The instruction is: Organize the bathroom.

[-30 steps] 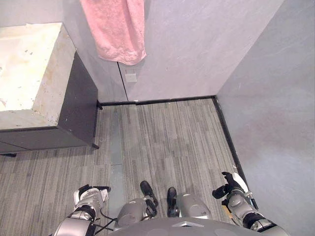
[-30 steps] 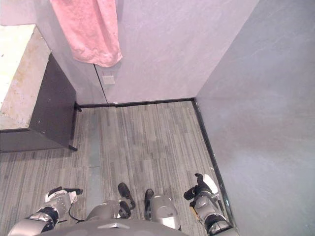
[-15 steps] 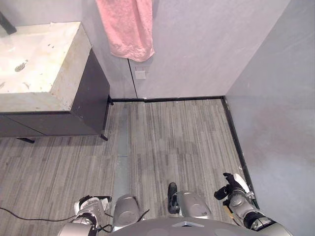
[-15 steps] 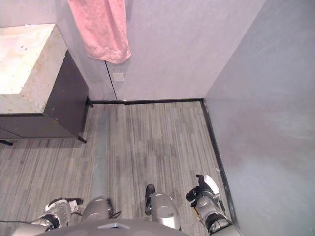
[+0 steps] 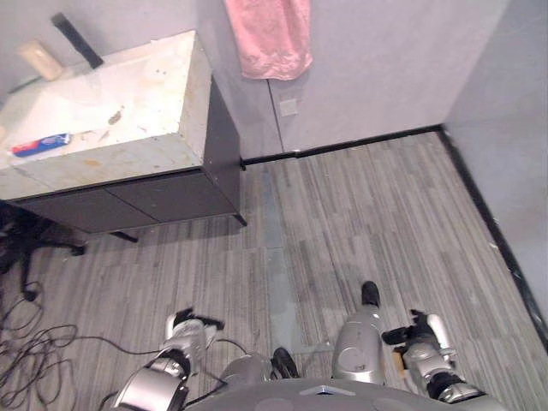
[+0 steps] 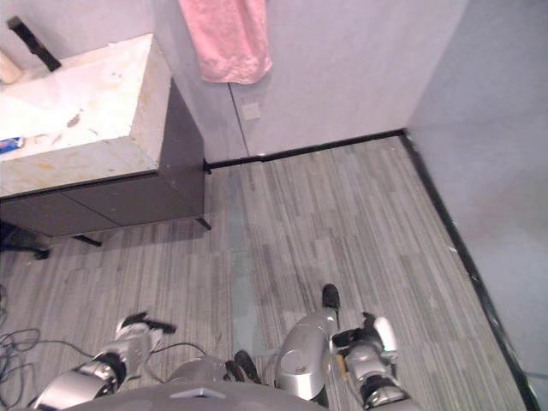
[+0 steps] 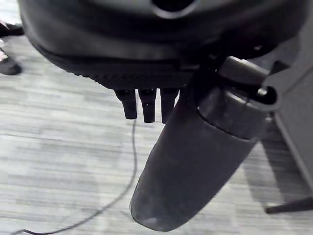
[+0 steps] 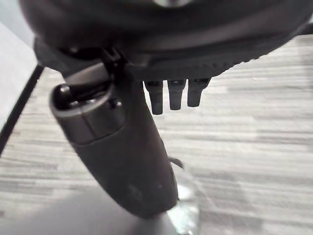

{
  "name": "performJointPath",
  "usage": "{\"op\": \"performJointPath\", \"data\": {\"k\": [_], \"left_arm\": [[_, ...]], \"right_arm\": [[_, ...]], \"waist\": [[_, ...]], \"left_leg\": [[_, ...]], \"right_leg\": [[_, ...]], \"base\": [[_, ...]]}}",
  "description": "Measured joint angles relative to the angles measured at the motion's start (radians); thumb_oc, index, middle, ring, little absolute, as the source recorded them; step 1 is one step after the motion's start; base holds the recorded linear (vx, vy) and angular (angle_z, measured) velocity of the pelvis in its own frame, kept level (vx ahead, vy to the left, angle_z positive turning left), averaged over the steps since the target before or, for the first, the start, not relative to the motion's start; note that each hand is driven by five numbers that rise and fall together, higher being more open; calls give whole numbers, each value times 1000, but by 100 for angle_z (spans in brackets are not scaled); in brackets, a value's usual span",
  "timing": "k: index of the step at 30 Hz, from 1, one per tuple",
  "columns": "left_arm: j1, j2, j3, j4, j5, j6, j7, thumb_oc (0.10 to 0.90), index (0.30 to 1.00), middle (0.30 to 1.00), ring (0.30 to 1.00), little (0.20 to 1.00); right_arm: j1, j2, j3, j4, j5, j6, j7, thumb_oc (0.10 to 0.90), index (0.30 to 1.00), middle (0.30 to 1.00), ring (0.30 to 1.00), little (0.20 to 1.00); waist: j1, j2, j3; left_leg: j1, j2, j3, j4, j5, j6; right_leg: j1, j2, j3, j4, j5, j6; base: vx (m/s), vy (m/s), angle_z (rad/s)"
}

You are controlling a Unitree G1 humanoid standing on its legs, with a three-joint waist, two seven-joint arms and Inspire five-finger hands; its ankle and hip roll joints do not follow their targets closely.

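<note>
Current step, as judged: approach. No bathroom item is in hand, and the robot stands on the floor (image 5: 360, 223) well apart from the counter (image 5: 111, 111).

Layout relative to the counter:
- The counter is a pale stone top on a dark cabinet (image 5: 154, 197), set against the wall.
- A red-and-blue tube (image 5: 40, 144) lies on the counter top near its front edge, at the end far from the towel.
- A pale bottle (image 5: 40, 58) stands at the back of the counter, just beside a dark faucet (image 5: 77, 40).
- A pink towel (image 5: 267, 36) hangs on the wall just past the counter's end.
- A dark chair base (image 5: 34, 244) and loose cables (image 5: 26, 360) lie on the floor in front of the counter's far end.

Hand state:
- Left hand (image 5: 190, 326): low at the robot's side, above the floor. Its wrist view shows short, relaxed fingertips (image 7: 146, 105) and the thumb extended; it holds and touches nothing.
- Right hand (image 5: 419, 330): low at the other side, fingers relaxed (image 8: 176, 95) and apart from the thumb; likewise empty.

Next move, as judged: close the distance to the counter, then raise one hand to the counter top. The tube, lying loose near the front edge, appears the nearest item to reach.
</note>
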Motion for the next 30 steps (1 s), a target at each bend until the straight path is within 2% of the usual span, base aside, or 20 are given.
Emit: {"op": "performJointPath", "data": {"k": [1, 2, 3, 4, 6, 9, 12, 13, 15, 17, 19, 20, 21, 22, 23, 25, 27, 28, 29, 30], "left_arm": [[33, 3, 19, 1, -3, 15, 13, 800, 900, 900, 900, 900], [54, 11, 30, 1, -5, 26, 26, 800, 900, 900, 900, 900], [59, 45, 32, -4, -8, 34, 34, 800, 900, 900, 900, 900], [56, 54, 43, -9, -8, 28, 34, 800, 900, 900, 900, 900], [47, 55, 47, -9, -8, 26, 34, 800, 900, 900, 900, 900], [20, 42, 47, -16, -8, 25, 31, 800, 900, 900, 900, 900], [19, 34, 47, -46, -8, 5, 28, 800, 900, 900, 900, 900], [15, 34, 47, -47, -7, -8, 25, 800, 900, 900, 900, 900], [-1, 27, 43, -50, -5, -11, 23, 800, 900, 900, 900, 900], [0, 21, 38, -47, -6, -7, 22, 800, 900, 900, 900, 900], [17, 20, 37, -46, -8, 15, 22, 800, 900, 900, 900, 900], [20, 19, 25, -46, -11, 23, 22, 800, 900, 900, 900, 900], [23, 17, 25, -46, -11, 28, 24, 800, 900, 900, 900, 900], [0, 26, 26, -45, -11, 27, 26, 800, 900, 900, 900, 900], [-16, 14, 23, -42, -13, 31, 20, 800, 900, 900, 900, 900], [-39, 7, 8, -47, -13, 30, 9, 800, 900, 900, 900, 900], [-55, -8, 9, -43, -13, 33, 10, 800, 900, 900, 900, 900], [-72, -21, -3, -48, -13, 33, 9, 800, 900, 900, 900, 900], [-81, -14, -10, -48, -13, 32, 9, 800, 900, 900, 900, 900], [-109, -5, -11, -55, -12, 33, 11, 800, 900, 900, 900, 900]], "right_arm": [[2, -4, 3, 0, -2, 3, 15, 800, 900, 900, 900, 900], [7, -4, 4, -1, -2, 5, 16, 800, 900, 900, 900, 900], [27, -6, 4, 6, -32, 4, 14, 800, 900, 900, 900, 900], [30, -13, 3, 17, -38, -1, 14, 800, 900, 900, 900, 900], [29, -27, 3, 25, -38, -5, 13, 800, 900, 900, 900, 900], [10, -57, 3, 48, -38, -28, 8, 800, 900, 900, 900, 900], [12, -56, 5, 45, -39, -44, 9, 800, 900, 900, 900, 900], [-1, -48, 6, 48, -37, -43, 10, 800, 900, 900, 900, 900], [-4, -47, 6, 58, -36, -42, 14, 800, 900, 900, 900, 900], [-7, -51, 10, 66, -36, -37, 13, 800, 900, 900, 900, 900], [-36, -55, 24, 64, -36, -38, 12, 800, 900, 900, 900, 900], [-48, -55, 23, 66, -35, -41, 11, 800, 900, 900, 900, 900], [-65, -59, 21, 64, -34, -42, 9, 800, 900, 900, 900, 900], [-70, -61, 19, 64, -33, -40, 8, 800, 900, 900, 900, 900], [-63, -77, 21, 63, -31, -33, 4, 800, 900, 900, 900, 900], [-84, -85, 20, 63, -30, -26, 1, 800, 900, 900, 900, 900], [-86, -96, 20, 56, -29, -26, -10, 800, 900, 900, 900, 900], [-74, -115, 13, 53, -22, -21, -16, 800, 900, 900, 900, 900], [-74, -114, 11, 49, -15, -21, -19, 800, 900, 900, 900, 900], [-73, -111, 13, 42, 0, -22, -18, 800, 900, 900, 900, 900]], "waist": [[10, 18, -12], [8, 20, -24], [9, -30, -47], [18, -59, -53], [24, -74, -57], [35, -59, -51], [34, -31, -62], [38, -28, -60], [40, -47, -50], [55, -45, -50], [64, -50, -47], [63, -47, -47], [73, -26, -47], [69, -38, -23], [58, -20, -10], [81, -46, 13], [60, -37, 20], [40, -7, 30], [36, -8, 35], [36, -17, 42]], "left_leg": [[-5, 31, 18, -12, 6, -7], [-10, 44, 15, -33, 29, -22], [-15, 6, 22, -114, 85, -17], [-14, -21, 25, -145, 111, -3], [-13, -38, 25, -164, 125, 4], [24, -45, 18, -189, 145, 1], [39, -51, 7, -194, 141, -6], [2, -44, -14, -92, 132, -42], [-127, -13, -97, 176, 143, -77], [-165, 13, -131, 221, 131, -84], [-161, 81, -213, 42, 134, -88], [-145, 91, -263, -82, 160, -103], [-116, 132, -306, -204, 186, -116], [-90, 181, -362, -248, 228, -177], [-84, 227, -439, -292, 260, -208], [-80, 231, -406, -230, 261, -193], [-75, 211, -379, -187, 253, -194], [-40, 187, -319, -184, 232, -170], [-39, 170, -307, -183, 220, -197], [-46, 143, -289, -177, 217, -189]], "right_leg": [[-21, 61, -83, 102, -138, 11], [-17, 118, -127, 139, -232, 13], [28, 175, -161, 117, -325, 2], [59, 204, -144, 76, -349, -23], [100, 228, -114, 9, -361, -38], [186, 256, -101, -107, -351, -44], [195, 256, -74, -64, -361, -60], [182, 260, -54, -20, -389, -102], [175, 245, -15, -7, -389, -132], [183, 247, -1, -14, -383, -129], [170, 263, 11, -52, -377, -118], [188, 273, 12, -95, -380, -79], [172, 290, 18, -72, -404, -103], [150, 284, 17, -16, -374, -104], [147, 305, 19, -4, -370, -103], [119, 275, 64, 0, -370, -105], [116, 250, 69, 1, -361, -91], [109, 226, 76, 33, -354, -80], [94, 206, 85, 50, -355, -78], [84, 179, 95, 54, -357, -69]], "base": [[50, -44, -102], [95, -101, -37], [92, -92, 10], [67, -72, 21], [56, -28, 10], [91, -55, 11], [75, -116, 17], [52, -72, 25], [18, 57, 18], [71, 210, -33], [118, 277, -56], [101, 230, -45], [147, 353, -44], [155, 450, -21], [106, 361, -25], [101, 381, -60], [122, 397, -23], [150, 379, 5], [159, 350, -1], [143, 251, -9]]}}
